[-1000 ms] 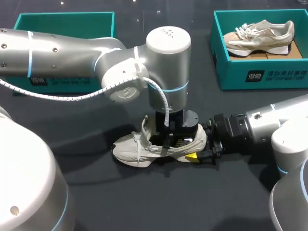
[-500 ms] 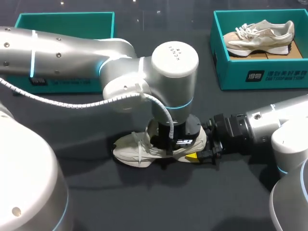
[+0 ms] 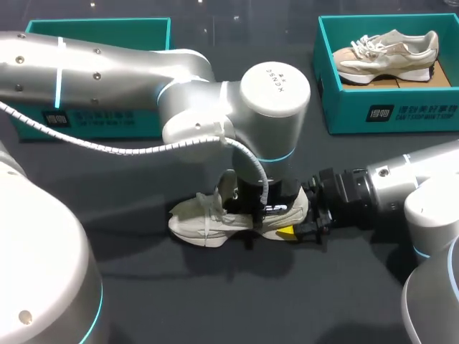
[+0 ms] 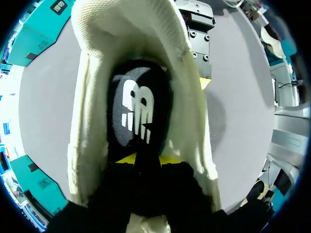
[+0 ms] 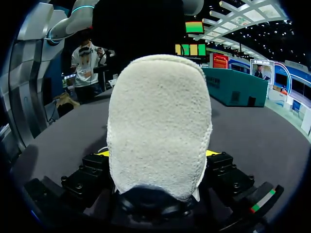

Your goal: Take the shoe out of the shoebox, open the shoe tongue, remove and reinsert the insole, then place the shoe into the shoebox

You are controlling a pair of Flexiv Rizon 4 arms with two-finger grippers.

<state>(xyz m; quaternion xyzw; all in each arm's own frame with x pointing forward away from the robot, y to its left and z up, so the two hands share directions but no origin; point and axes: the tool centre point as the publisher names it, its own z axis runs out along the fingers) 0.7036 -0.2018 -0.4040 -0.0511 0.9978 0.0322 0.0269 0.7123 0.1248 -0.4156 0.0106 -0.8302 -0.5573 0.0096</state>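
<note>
A cream sneaker (image 3: 204, 218) stands upright in the middle of the dark table, toe pointing left. My left gripper (image 3: 259, 209) reaches down into its opening. In the left wrist view the yellow tips (image 4: 125, 158) stand close together at the toe-ward end of the visible part of the black insole (image 4: 138, 109), pinching its edge. My right gripper (image 3: 295, 223) comes in from the right and clasps the heel. In the right wrist view the fuzzy heel (image 5: 160, 121) fills the gap, touched on both sides by the fingers (image 5: 101, 153).
A teal shoebox (image 3: 387, 111) at the back right holds a second sneaker (image 3: 387, 51). Another teal box (image 3: 100, 32) stands at the back left, partly behind my left arm.
My left arm has shifted right, and its fingers have narrowed. The right arm and the shoe have stayed put.
</note>
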